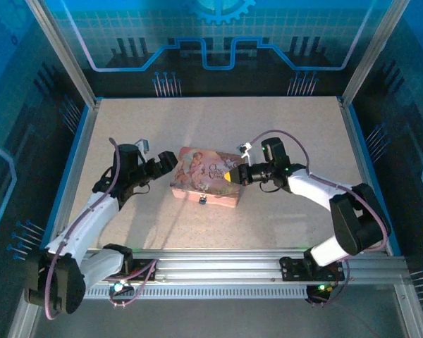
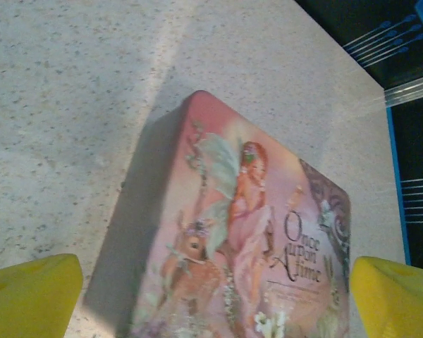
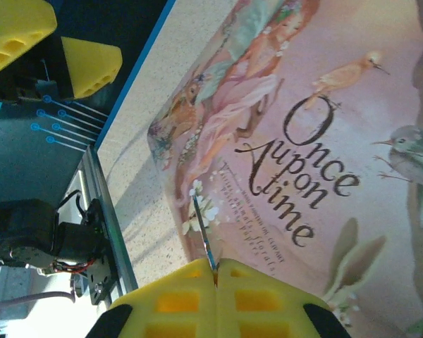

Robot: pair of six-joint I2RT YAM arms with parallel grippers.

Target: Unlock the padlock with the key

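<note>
Notably, your right fingers (image 3: 218,303) clamped the thin key (image 3: 203,232) over the pink tin (image 1: 197,172), left fingers (image 2: 28,296) apart; the padlock (image 1: 202,200) sat mid-frame at the tin's lower edge, so that slim grip could twist.

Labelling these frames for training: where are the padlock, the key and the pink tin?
padlock (image 1: 202,200): top external view, its small dark body at the tin's near wall.
key (image 3: 203,236): right wrist view, midway along its thin metal blade.
pink tin (image 2: 247,239): left wrist view, the illustrated lid.
</note>
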